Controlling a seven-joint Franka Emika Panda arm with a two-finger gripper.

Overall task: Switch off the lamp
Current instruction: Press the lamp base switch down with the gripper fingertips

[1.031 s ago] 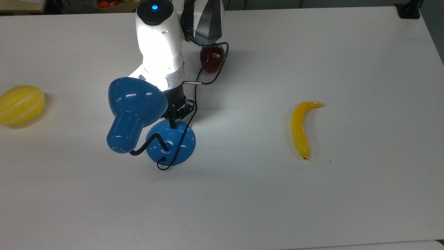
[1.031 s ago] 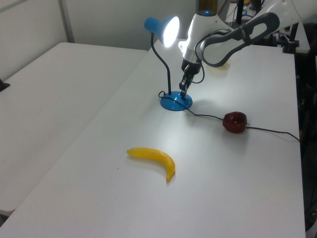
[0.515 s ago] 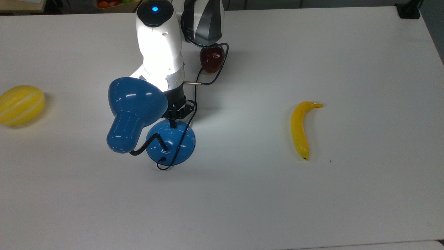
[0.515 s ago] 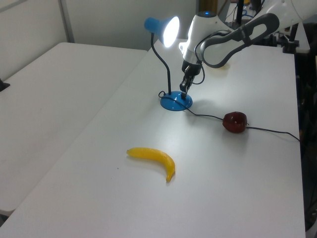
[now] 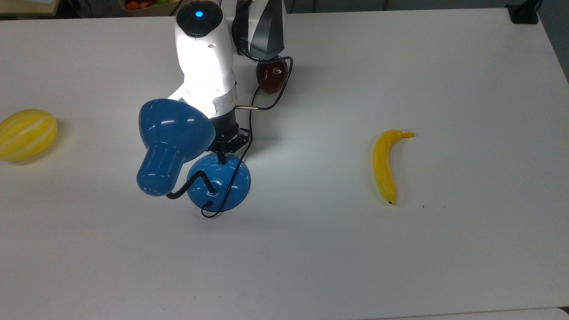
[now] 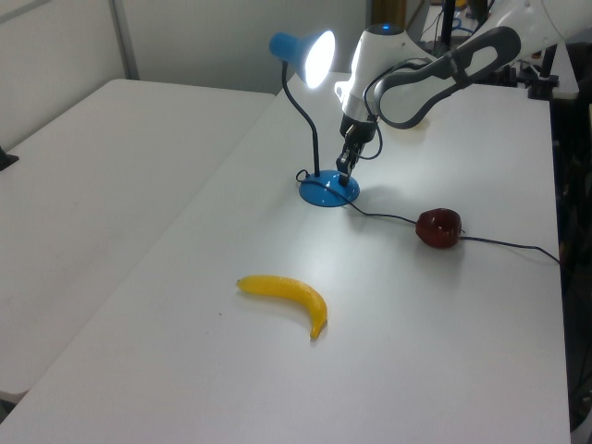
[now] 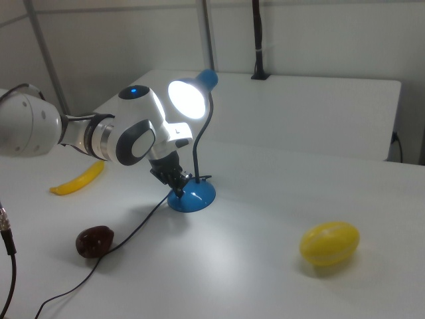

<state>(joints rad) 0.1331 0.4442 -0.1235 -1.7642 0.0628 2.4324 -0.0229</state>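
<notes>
Lying nearest the camera in the left view, a yellow banana [image 6: 282,296] rests on the white tabletop [image 6: 416,351], well apart from everything else. Beyond it, toward the left view's right, a dark red apple-like object [image 6: 438,227] sits on the black cord [image 6: 384,216] that runs to the lamp [image 5: 178,146]. The lamp stands near mid-tabletop: round blue base [image 5: 218,183] flat on the surface, bent black neck [image 6: 303,120] rising to a blue bell-shaped shade [image 7: 192,94] whose bulb glows brightly, so the light is on. The white arm [image 5: 205,53] reaches in from the far side and bends steeply downward, wrist nearly vertical, with the end effector [image 5: 220,158] pointing at the top of the base on the side away from the neck; its tip appears to touch or hover just above the dome. Its fingers are together. A yellow striped melon [image 5: 26,134] lies well apart at the top view's left edge. A box of fruit [image 5: 149,5] sits beyond the tabletop's far edge.
</notes>
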